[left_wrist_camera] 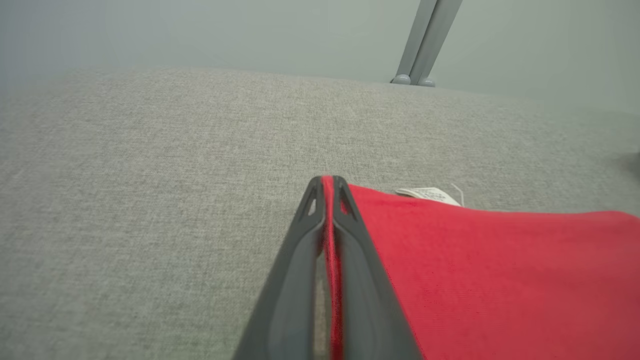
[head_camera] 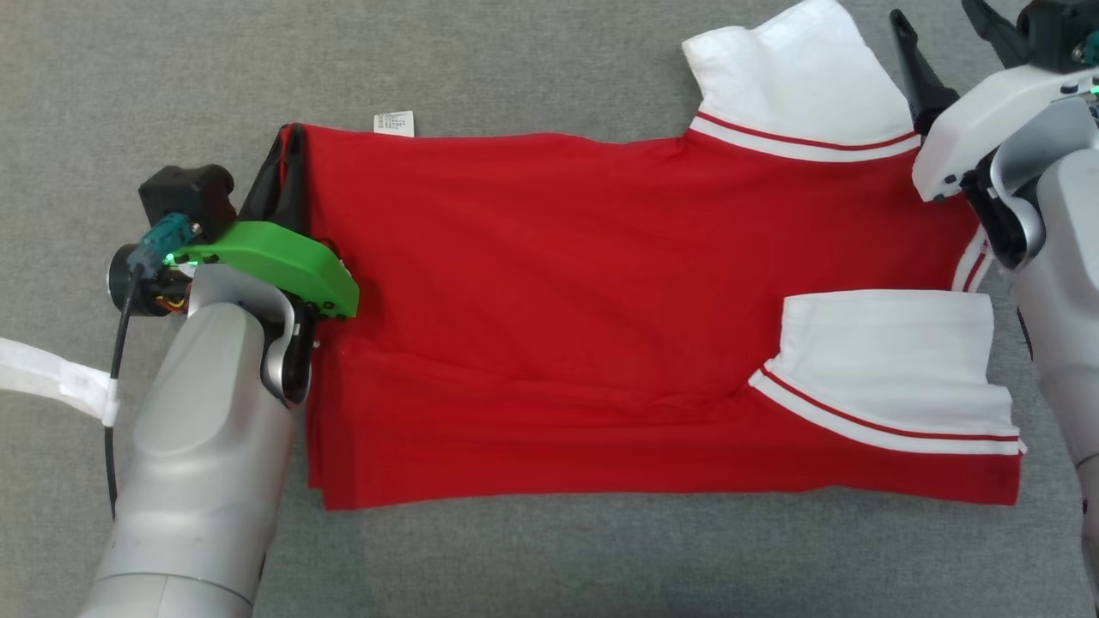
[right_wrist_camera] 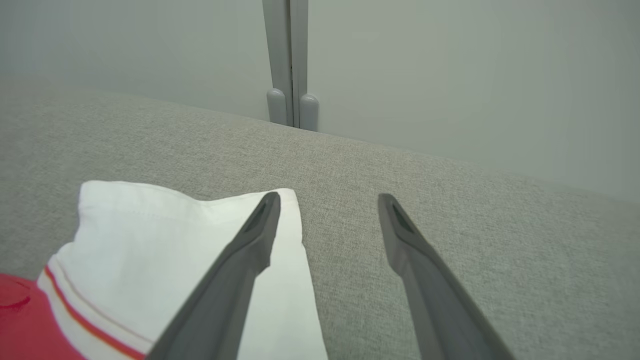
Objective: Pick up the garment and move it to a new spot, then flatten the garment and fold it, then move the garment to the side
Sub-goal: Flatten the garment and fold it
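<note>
Left wrist view: left gripper, fingers clenched on the hem edge of the red garment. Right gripper, fingers spread and empty, one over the far white sleeve. Garment lies flat on the grey counter. Step, as judged: folding. Next: right fingers should pinch the shoulder end so both ends lift together.
</note>
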### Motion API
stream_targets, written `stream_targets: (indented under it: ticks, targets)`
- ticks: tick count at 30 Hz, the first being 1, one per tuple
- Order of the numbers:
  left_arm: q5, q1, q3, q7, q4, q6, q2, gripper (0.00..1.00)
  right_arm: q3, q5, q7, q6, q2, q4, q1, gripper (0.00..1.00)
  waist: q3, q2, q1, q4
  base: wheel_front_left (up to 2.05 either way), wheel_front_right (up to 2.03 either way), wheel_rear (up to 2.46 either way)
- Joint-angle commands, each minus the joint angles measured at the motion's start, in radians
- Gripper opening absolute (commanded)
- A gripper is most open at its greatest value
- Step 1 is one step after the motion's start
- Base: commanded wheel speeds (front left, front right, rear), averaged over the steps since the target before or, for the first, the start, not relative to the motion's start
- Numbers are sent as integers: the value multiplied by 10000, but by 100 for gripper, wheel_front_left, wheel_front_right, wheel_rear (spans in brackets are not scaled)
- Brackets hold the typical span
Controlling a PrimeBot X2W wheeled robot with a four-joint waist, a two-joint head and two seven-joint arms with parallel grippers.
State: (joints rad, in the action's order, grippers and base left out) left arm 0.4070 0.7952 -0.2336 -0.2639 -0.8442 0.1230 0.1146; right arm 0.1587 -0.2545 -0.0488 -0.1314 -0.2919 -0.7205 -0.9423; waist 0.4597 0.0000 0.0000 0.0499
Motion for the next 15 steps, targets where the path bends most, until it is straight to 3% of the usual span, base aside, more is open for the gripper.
stream_targets:
  ticks: [1,5,12,13,14,15]
  targets:
    - [-143,-235,48,5,179,-24,-15,0,68,-28,160,18,-79,-244,-301,100,238,0,0,540,0,0,0]
    - [-257,-483,-20,3,759,36,-262,0,319,-39,879,18,-116,-1385,-1114,100,472,0,0,1014,0,0,0]
    - [-187,-565,-176,1,1008,66,-475,0,352,-31,1295,16,-1,-2753,-1682,100,683,0,0,1273,0,0,0]
    - [-176,-573,-198,1,1014,71,-485,0,330,25,1334,18,-6,-2960,-1697,44,691,0,0,1282,0,0,0]
    - [-150,-568,-233,1,1024,76,-502,0,297,72,1244,18,2,-3240,-1723,0,690,0,0,1288,0,0,0]
    - [-132,-569,-249,1,1043,79,-505,0,261,35,1112,18,21,-3333,-1791,0,683,0,0,1279,0,0,0]
